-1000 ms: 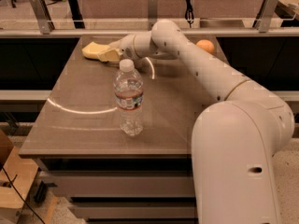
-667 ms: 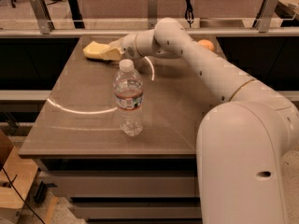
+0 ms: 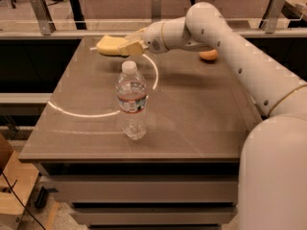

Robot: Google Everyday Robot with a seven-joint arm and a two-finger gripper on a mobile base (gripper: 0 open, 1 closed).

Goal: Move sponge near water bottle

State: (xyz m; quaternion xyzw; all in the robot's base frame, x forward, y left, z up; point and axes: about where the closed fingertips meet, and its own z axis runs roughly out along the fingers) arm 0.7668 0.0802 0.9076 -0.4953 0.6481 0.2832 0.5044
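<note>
Item: sponge [image 3: 108, 45]. Soft, light (squashes, unlikely to slip). Location: by the far edge, toward the far-left corner, its right end pinched in my gripper [image 3: 127, 47]. Water bottle [image 3: 131, 102] mid-table, apart.

- Counter [image 3: 192, 128]: grey-brown top, with a bright curved streak of light across its left half.
- Orange [image 3: 208, 55]: on the counter's far right part, near the back edge.
- Rail [image 3: 57, 33] with metal posts [image 3: 41, 13]: behind the counter.
- Tan box [image 3: 12, 190] and black cable [image 3: 21, 202]: on the floor, lower left.
- Claw [image 3: 125, 47]: above the counter's far left part.
</note>
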